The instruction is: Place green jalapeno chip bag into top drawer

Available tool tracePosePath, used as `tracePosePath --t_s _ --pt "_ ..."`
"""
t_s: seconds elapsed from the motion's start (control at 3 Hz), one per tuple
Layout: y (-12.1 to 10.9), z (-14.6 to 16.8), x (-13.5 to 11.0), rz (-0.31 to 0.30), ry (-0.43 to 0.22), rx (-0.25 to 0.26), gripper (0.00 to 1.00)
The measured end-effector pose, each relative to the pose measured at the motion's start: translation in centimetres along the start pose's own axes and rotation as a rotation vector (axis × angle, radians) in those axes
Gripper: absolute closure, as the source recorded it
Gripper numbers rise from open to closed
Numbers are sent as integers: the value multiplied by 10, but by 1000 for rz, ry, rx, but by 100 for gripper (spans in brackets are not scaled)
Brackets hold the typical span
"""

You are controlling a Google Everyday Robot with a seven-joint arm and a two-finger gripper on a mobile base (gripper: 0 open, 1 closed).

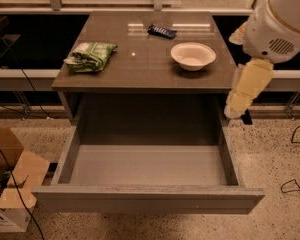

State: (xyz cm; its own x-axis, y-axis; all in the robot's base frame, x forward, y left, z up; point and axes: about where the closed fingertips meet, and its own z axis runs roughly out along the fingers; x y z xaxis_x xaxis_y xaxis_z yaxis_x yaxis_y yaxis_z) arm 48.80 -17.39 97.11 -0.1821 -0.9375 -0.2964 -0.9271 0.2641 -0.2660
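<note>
Brown cabinet top [140, 66] carries the green jalapeno chip bag [90, 56], left side. We find the top drawer [147, 198] open, empty. The gripper [244, 91] hangs beside the cabinet's right; it is open. Pickup and placement remain.

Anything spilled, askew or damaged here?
Nothing stands out. The green jalapeno chip bag lies crumpled on the left of the cabinet top with nothing spilled. The white bowl sits upright, the top drawer is pulled open squarely, and the claw hangs beside the cabinet's right edge.
</note>
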Motion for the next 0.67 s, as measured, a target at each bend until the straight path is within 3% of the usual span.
tracePosePath --t_s 0.33,0.67 --pt "-18 8 -27 -40 -41 1 0" --pt "-19 7 -30 -42 -44 4 0"
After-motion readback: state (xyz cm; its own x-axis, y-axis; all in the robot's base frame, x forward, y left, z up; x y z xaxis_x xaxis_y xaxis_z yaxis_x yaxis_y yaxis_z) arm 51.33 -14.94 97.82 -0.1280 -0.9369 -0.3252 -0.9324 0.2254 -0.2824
